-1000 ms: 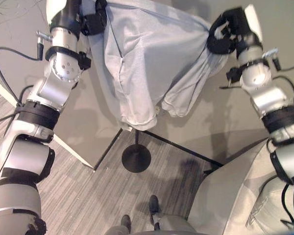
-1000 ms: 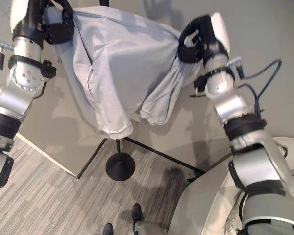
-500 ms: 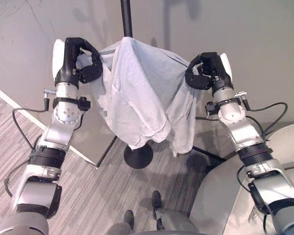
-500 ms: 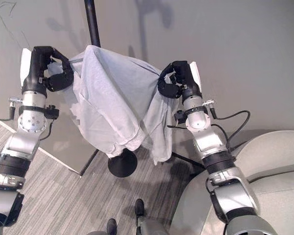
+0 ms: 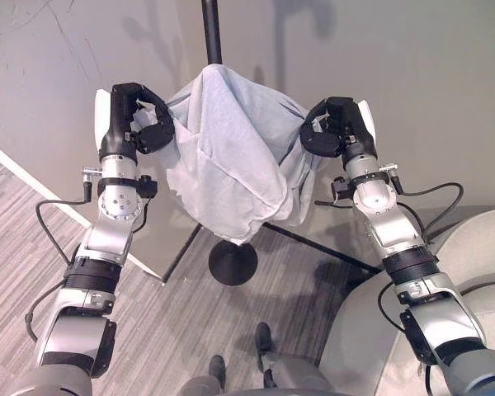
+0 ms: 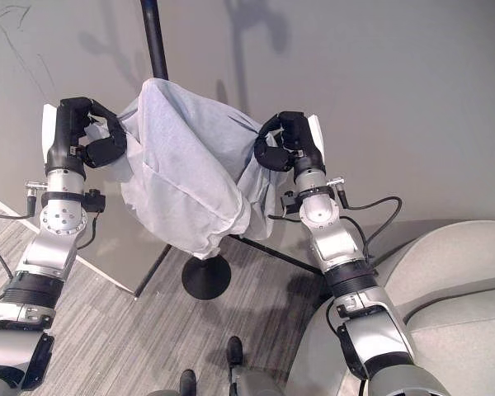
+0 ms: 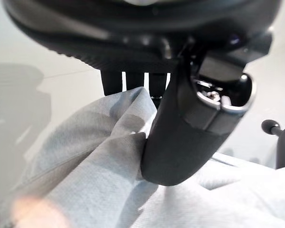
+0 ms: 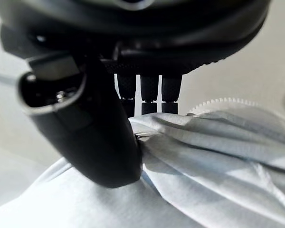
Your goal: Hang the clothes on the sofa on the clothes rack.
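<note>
The pale garment (image 5: 231, 157) drapes over the clothes rack (image 5: 212, 33) pole, the left hand (image 5: 132, 124) and right hand (image 5: 338, 128) each pinching an edge; check the cloth sits centred on the pole, then release both edges together so neither side drags it off.

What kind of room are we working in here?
Probably a living room or lounge mock-up: a grey sofa, a coat rack with a shirt draped on it, wood-look flooring.

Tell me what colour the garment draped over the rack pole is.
Pale grey-blue, plain with no pattern; the soft cloth garment shows best in the left eye view.
</note>
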Controlling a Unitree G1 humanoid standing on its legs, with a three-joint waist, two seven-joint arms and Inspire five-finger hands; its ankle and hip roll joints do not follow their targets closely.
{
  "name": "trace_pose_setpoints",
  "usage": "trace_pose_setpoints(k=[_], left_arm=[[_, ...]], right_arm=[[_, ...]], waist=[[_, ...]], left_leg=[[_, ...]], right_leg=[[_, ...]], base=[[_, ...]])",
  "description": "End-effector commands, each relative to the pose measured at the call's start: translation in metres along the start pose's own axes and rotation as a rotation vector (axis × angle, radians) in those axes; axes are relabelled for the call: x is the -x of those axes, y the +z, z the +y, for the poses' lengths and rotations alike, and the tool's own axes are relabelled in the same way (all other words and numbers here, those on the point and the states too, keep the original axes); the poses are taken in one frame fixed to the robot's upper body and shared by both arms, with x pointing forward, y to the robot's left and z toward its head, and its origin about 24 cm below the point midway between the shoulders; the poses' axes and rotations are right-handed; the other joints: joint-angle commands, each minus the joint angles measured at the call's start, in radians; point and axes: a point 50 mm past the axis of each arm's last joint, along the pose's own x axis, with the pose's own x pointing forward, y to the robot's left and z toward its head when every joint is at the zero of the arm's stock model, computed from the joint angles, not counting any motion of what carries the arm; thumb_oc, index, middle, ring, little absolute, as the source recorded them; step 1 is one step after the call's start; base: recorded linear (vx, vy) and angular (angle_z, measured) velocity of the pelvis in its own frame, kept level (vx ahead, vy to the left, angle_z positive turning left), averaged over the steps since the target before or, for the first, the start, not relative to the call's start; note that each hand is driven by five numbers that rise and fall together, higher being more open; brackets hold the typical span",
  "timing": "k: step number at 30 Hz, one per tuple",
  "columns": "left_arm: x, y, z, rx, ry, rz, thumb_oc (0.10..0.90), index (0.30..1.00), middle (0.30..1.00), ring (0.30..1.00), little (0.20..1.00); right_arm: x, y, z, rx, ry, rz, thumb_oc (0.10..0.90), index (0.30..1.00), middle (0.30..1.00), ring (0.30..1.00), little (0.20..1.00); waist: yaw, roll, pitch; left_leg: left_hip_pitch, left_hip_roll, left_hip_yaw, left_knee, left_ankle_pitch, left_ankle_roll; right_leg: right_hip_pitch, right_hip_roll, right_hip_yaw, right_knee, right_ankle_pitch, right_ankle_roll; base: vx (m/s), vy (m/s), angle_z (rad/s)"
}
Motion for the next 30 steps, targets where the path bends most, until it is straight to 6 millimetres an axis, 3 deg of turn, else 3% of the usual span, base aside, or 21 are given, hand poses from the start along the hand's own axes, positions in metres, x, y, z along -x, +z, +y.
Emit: trace_pose_setpoints(k=[1,2,13,24,27,28,30], left_arm=[[0.000,-0.035,0.055,-0.115,0.187,0.151,0.682,0.724,0.724,0.724,0.724],[0.002,-0.037,0.053,-0.105,0.187,0.158,0.800,0.900,0.900,0.900,0.900],[0.010,-0.033,0.039,0.027,0.160,0.152,0.800,0.900,0.900,0.900,0.900],[0.020,-0.029,0.050,0.030,0.178,0.114,0.800,0.900,0.900,0.900,0.900],[0.032,-0.031,0.056,0.036,0.190,0.113,0.800,0.900,0.900,0.900,0.900],[0.055,-0.041,0.060,0.051,0.184,0.151,0.800,0.900,0.900,0.900,0.900],[0.071,-0.048,0.060,0.066,0.173,0.185,0.800,0.900,0.900,0.900,0.900]], right_arm=[[-0.005,0.008,-0.036,-0.058,-0.166,-0.044,0.800,0.900,0.900,0.900,0.900],[-0.004,0.006,-0.035,-0.063,-0.165,-0.040,0.800,0.900,0.900,0.900,0.900],[0.015,-0.016,-0.051,-0.065,-0.215,0.018,0.800,0.900,0.900,0.900,0.900],[0.036,-0.025,-0.067,-0.073,-0.286,0.025,0.800,0.900,0.900,0.900,0.900],[0.051,-0.032,-0.073,-0.082,-0.307,0.032,0.800,0.900,0.900,0.900,0.900],[0.076,-0.044,-0.078,-0.046,-0.286,0.066,0.800,0.900,0.900,0.900,0.900],[0.090,-0.052,-0.079,0.022,-0.234,0.099,0.800,0.900,0.900,0.900,0.900]], waist=[[0.041,-0.021,-0.100],[0.041,-0.021,-0.102],[0.039,-0.016,-0.124],[0.041,-0.012,-0.128],[0.042,-0.013,-0.125],[0.044,-0.014,-0.125],[0.045,-0.014,-0.123]], left_leg=[[-0.035,0.050,0.011,0.003,-0.026,-0.012],[-0.035,0.050,0.011,0.003,-0.026,-0.012],[-0.028,0.050,0.013,0.003,-0.030,-0.015],[-0.025,0.049,0.013,0.003,-0.032,-0.016],[-0.025,0.049,0.013,0.003,-0.033,-0.017],[-0.030,0.049,0.012,0.003,-0.030,-0.018],[-0.033,0.050,0.011,0.003,-0.028,-0.019]], right_leg=[[0.111,-0.110,-0.031,0.004,-0.125,0.064],[0.111,-0.111,-0.032,0.004,-0.125,0.064],[0.112,-0.115,-0.036,0.004,-0.114,0.063],[0.111,-0.117,-0.038,0.004,-0.109,0.062],[0.109,-0.119,-0.040,0.004,-0.106,0.061],[0.102,-0.120,-0.042,0.004,-0.101,0.060],[0.098,-0.122,-0.046,0.004,-0.098,0.060]], base=[[0.00,0.000,0.00],[0.00,0.000,0.00],[0.00,0.000,0.00],[0.00,0.000,0.00],[0.00,0.000,0.00],[0.00,0.000,0.00],[0.00,0.000,0.00]])
